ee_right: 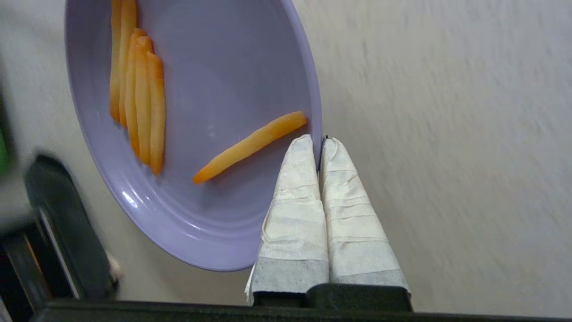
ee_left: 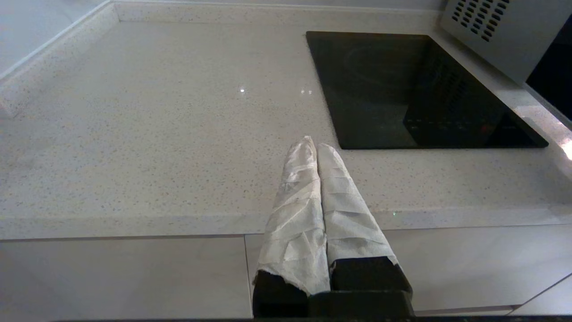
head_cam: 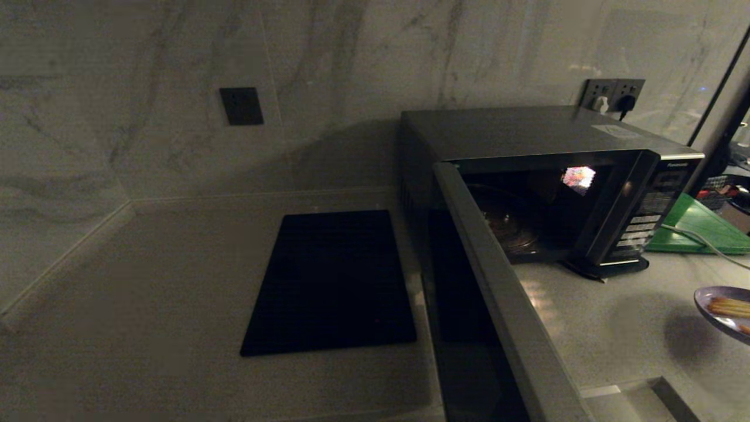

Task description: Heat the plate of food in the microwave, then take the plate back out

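At far right of the counter (head_cam: 615, 328), in front of the microwave (head_cam: 527, 146): right gripper (ee_right: 318, 143) carries the plate of food (ee_right: 250, 58) clear of the surface, w/ its shadow on the stone below. Fingers (ee_right: 295, 188) pinched shut on the plate rim, one pad inside, one under; fries lie just beside the inner pad. Microwave door (head_cam: 498, 305) hangs wide open, cavity looks empty, so prob. the unloading step. Next move needs plate kept level & set down on the counter. Left gripper (ee_left: 316, 147) parked nr counter front, fingers together, holding nothing.
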You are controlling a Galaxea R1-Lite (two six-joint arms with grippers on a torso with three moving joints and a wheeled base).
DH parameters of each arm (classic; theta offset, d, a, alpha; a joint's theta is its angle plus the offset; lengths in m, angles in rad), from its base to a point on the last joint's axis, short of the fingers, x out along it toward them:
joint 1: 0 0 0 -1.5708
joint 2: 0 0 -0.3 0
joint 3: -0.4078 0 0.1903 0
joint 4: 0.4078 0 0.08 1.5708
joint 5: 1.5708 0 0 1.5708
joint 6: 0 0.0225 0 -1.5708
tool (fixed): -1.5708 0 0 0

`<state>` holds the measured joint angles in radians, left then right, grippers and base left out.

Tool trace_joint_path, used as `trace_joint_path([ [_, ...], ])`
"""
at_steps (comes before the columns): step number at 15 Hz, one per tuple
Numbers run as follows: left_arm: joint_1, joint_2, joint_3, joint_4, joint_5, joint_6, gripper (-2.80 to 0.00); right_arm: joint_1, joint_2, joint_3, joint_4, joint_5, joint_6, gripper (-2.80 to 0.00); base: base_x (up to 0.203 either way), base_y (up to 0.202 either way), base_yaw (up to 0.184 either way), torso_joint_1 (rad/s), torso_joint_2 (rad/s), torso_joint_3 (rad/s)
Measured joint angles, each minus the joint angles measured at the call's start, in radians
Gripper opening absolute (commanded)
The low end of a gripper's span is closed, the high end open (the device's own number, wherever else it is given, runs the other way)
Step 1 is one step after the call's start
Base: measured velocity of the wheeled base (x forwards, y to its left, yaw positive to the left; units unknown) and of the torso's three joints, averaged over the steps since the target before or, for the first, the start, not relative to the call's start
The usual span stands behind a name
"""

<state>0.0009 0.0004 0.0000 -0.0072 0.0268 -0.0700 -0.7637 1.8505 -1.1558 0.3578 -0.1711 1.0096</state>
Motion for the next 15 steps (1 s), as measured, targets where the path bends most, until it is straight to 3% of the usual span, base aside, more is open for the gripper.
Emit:
trace_joint_path([
  [12,0.000,0.000,0.000,0.000,0.000,0.000,-2.80,-0.092,0.168,-0.104,-0.004,0.013,-0.054,-2.80,0.000,0.000,0.000,0.000,0.00,0.000],
  [13,0.000,0.000,0.000,0.000,0.000,0.000,-2.80,-0.093,0.173,-0.107,-0.003,0.015,-0.056,0.00,0.000,0.000,0.000,0.000,0.00,0.000],
  [15,0.000,0.000,0.000,0.000,0.000,0.000,-2.80,-0.096,0.181,-0.110,-0.003,0.015,-0.081,0.00,0.000,0.000,0.000,0.000,0.00,0.000],
])
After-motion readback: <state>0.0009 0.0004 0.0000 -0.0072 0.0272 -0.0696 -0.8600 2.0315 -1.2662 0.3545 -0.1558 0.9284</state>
